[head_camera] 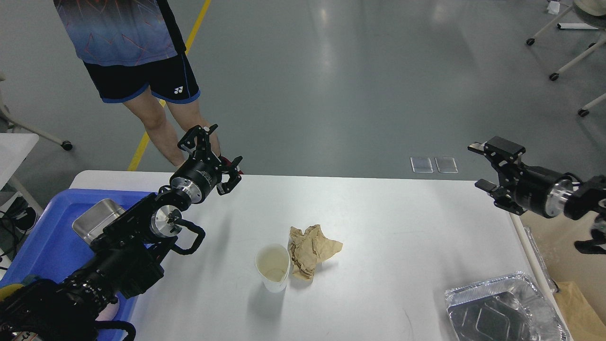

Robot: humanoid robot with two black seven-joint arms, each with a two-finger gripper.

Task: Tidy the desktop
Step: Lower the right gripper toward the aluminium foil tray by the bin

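White desktop (378, 218) below us holds a paper cup (273, 267), crumpled paper (310, 248) and foil tray (502, 308) uncleared, while our left gripper (215, 158) and right gripper (487, 173) hang open, empty.

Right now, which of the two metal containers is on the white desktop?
The crinkled foil tray, at the desktop's near right corner. The smooth steel pan lies inside the blue tray.

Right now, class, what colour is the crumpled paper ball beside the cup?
Light brown crumpled paper ball, head view.
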